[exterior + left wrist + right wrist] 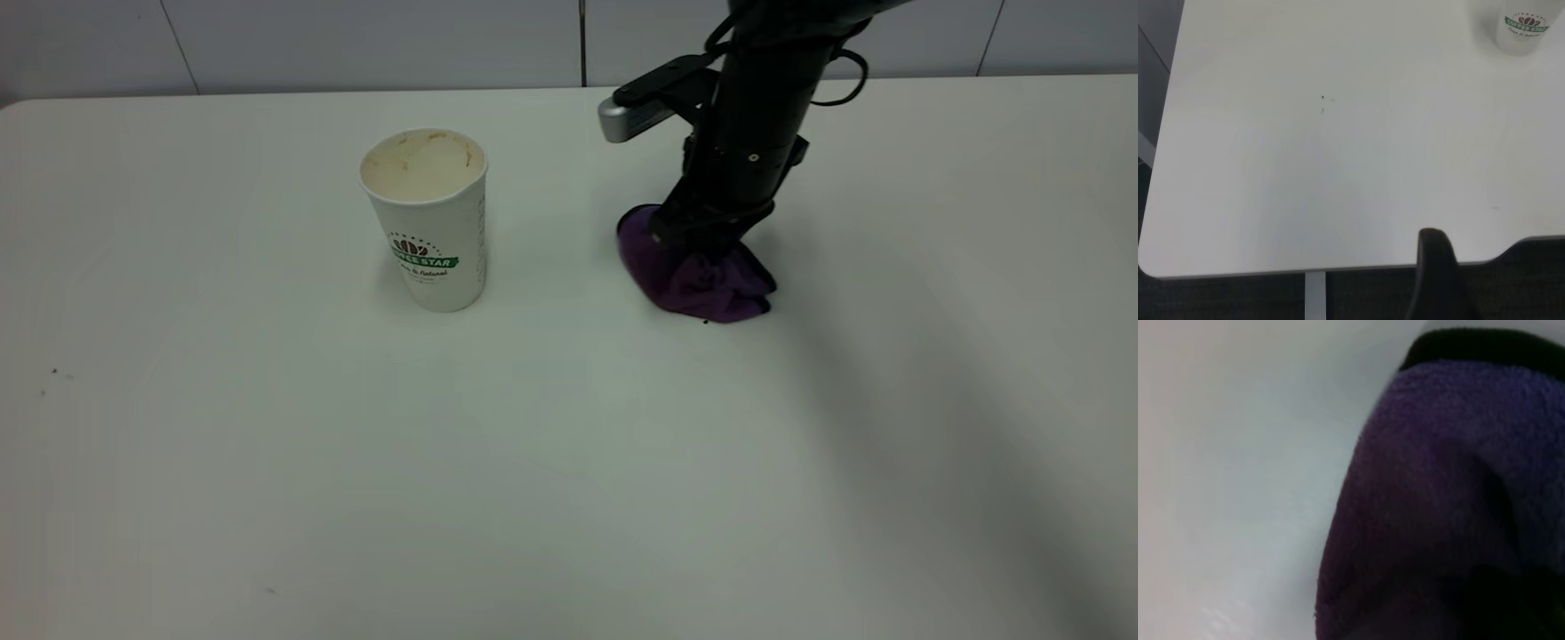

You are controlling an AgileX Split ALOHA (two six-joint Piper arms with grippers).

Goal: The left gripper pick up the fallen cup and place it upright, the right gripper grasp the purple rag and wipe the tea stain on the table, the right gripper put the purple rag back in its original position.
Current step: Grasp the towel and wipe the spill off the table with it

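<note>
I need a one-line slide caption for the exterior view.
Right gripper presses the purple rag onto the table; the cup stands upright.

Lab bench, bare white table point(569, 462), panelled wall point(356, 44)

A white paper cup point(427, 220) stands upright on a plain white surface point(533, 462), mouth open, with tan smears inside the rim and a green "COFFEE STAR" band on its side. It sits well apart from the right gripper point(702, 233), on that gripper's left in the exterior view. A purple plush rag point(698, 271) with black edging lies bunched on the surface directly under the right gripper, which presses down into it from above. The rag bulges out around the gripper's tip. A small dark speck shows on the surface beside the rag.
</note>
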